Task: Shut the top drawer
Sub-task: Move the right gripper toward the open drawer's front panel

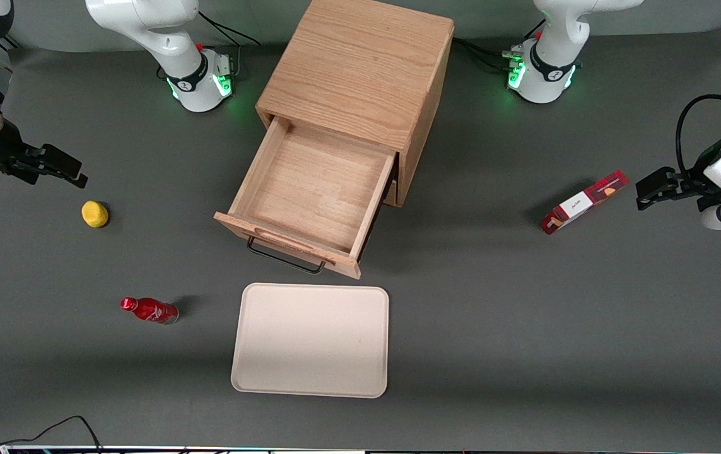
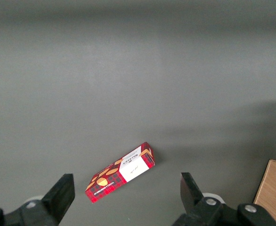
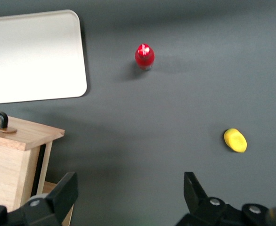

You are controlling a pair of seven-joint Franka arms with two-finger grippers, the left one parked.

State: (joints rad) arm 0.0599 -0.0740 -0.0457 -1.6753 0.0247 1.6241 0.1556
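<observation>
Wooden top drawer (image 1: 316, 189) gapes in front and right wrist views; gripper (image 1: 60, 167), fingers spread, hangs near the working arm's table edge

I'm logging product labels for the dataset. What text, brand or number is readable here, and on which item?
Red plaid box: print on its white panel, too blurred to read.
Red bottle: white marking, not readable.
Lemon, tray, drawer: no text.
Gripper, open, toward the working arm's end: no markings.
</observation>
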